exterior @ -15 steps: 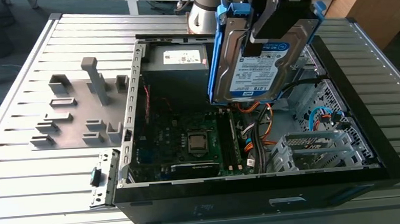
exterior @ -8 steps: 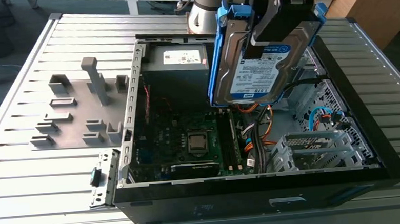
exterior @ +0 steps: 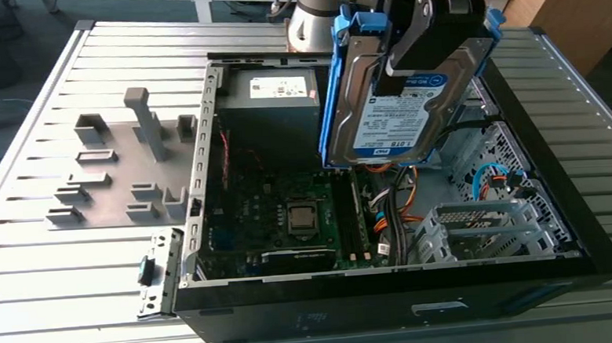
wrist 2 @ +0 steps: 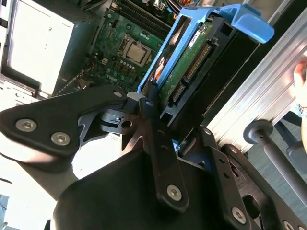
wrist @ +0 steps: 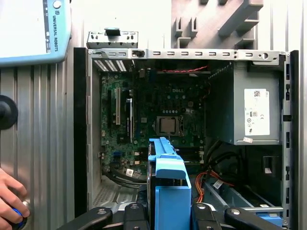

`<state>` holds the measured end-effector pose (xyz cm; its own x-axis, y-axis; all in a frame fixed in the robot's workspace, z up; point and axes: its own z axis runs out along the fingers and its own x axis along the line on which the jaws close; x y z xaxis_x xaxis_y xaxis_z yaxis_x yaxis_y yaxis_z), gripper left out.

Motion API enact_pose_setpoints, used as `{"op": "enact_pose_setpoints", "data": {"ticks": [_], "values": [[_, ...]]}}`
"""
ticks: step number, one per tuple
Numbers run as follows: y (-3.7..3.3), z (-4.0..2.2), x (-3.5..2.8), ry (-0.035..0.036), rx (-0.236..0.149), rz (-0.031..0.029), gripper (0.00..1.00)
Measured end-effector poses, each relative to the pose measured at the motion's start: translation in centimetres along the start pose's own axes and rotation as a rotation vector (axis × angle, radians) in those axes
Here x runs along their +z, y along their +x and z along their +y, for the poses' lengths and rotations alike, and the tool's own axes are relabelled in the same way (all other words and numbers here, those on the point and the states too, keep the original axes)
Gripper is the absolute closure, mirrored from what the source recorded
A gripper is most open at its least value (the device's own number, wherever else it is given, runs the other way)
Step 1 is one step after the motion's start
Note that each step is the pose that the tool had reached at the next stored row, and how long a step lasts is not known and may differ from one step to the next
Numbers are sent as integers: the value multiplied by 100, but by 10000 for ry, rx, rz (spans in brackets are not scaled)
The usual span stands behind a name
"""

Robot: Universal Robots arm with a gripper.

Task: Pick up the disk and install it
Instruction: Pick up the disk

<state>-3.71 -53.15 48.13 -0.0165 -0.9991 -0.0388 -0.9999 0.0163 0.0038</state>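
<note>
Fingers (exterior: 437,31) are pinching the disk (exterior: 393,116) by its top; I am hanging it near upright above the case (exterior: 397,312), probably to clear cables (exterior: 407,207).

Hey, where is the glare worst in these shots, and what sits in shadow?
Exterior view: the slotted table glares white toward the exterior view's left, the computer case interior is dim. Second wrist view: the power supply is washed out. First wrist view: the disk is evenly lit.

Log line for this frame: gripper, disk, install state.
gripper: shut on disk | disk: on edge above open computer case | install: not yet seated
</note>
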Motion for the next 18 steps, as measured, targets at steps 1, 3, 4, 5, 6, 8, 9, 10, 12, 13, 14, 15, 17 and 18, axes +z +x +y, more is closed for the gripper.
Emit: {"op": "enact_pose_setpoints", "data": {"ticks": [1, 3, 4, 5, 6, 8, 9, 10, 12, 13, 14, 15, 17, 18], "values": [[11, 0, 0, 0, 0, -1, 64], [33, 0, -1, -1, 1, 0, 64], [45, -1, -1, 0, 0, 0, 64], [60, -1, -1, 0, 1, 0, 64], [75, -1, -1, 0, 1, -1, 64], [108, -1, -1, 0, 0, -1, 64], [128, -2, -2, 0, 1, -1, 64], [146, -2, -2, 0, 1, -1, 64], [183, -3, -3, 0, 0, 0, 64], [201, -3, -2, 0, 0, 0, 64], [217, -3, -2, 0, 0, -1, 64], [231, -3, -1, 0, 0, -1, 64], [260, -4, 2, 0, 0, -1, 64], [274, -4, 3, 0, 0, -1, 64]]}}
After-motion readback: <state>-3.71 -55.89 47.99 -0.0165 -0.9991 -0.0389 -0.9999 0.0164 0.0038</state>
